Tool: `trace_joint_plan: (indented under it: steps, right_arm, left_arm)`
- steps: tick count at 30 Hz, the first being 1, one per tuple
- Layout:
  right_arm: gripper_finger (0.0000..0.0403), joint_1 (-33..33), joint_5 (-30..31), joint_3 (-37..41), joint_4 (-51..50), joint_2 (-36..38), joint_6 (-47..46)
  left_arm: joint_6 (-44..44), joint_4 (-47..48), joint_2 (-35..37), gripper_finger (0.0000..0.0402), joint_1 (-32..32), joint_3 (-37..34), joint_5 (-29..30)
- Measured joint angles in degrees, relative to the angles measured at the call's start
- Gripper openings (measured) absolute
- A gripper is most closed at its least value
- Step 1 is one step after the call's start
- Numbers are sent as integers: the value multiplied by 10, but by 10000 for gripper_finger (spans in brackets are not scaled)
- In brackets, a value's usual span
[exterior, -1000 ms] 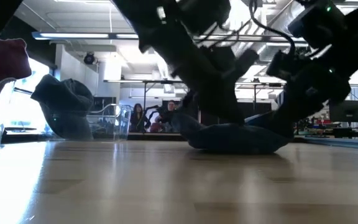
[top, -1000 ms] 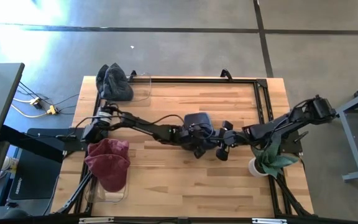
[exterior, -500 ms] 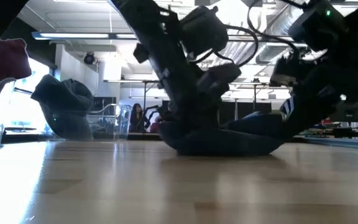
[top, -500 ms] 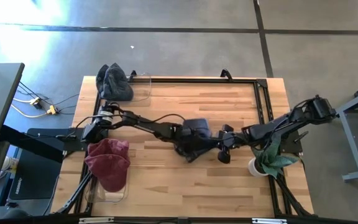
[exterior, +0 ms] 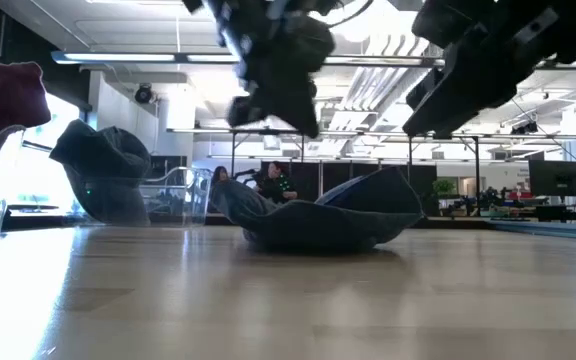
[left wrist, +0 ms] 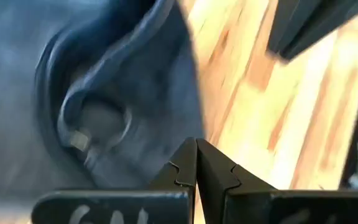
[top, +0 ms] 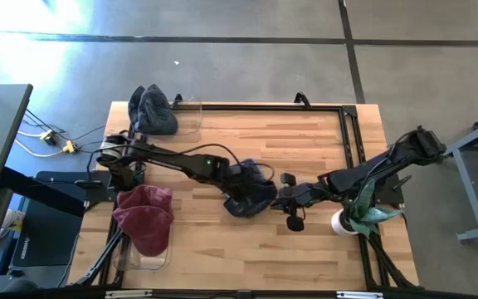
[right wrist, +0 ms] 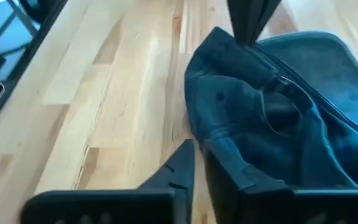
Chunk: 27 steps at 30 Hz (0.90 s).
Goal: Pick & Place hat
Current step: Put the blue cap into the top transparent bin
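Observation:
A dark blue hat [top: 251,195] lies crumpled near the table's middle. In the low view the hat [exterior: 328,215] rests on its underside with its edges curling up. My left gripper [top: 236,186] is shut and hovers just over the hat's left part; in the low view it [exterior: 278,100] is raised clear. Its wrist view [left wrist: 196,149] looks down on the hat's metal eyelet [left wrist: 95,124]. My right gripper [top: 284,199] is shut beside the hat's right edge, also raised [exterior: 443,95]; its wrist view [right wrist: 197,152] faces the hat [right wrist: 272,112].
At the table's left stand two clear bins, one holding a dark red hat [top: 143,218], one holding a grey-blue hat [top: 153,112]. A white cup with a green plant [top: 353,214] sits under my right arm. A black frame [top: 351,133] rims the table. People sit far behind [exterior: 268,185].
The hat has slid toward the table's left and near edge, dragged by my left gripper, and now lies with its edges higher over the wood. Both grippers have risen clear of it. My right gripper has followed a little toward the left and near edge.

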State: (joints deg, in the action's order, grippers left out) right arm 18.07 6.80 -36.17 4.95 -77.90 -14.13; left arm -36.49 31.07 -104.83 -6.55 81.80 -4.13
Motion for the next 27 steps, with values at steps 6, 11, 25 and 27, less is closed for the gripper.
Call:
trace_joint_plan:
  steps: [6, 11, 25, 27]
  right_arm:
    - [113, -1, -15, -50, 26, -97, 99]
    - [160, 1, 33, -115, -7, -197, 225]
    - [18, -13, 23, -160, 1, -289, 235]
    - [12, -18, 9, -158, -9, -277, 202]
  left_arm:
    - [-26, 111, 5, 0, -38, -1, 18]
    - [-52, 146, 5, 0, -67, -1, 20]
    - [-95, 144, 106, 0, -161, -79, 69]
    - [-98, 107, 115, 0, -175, -103, 92]
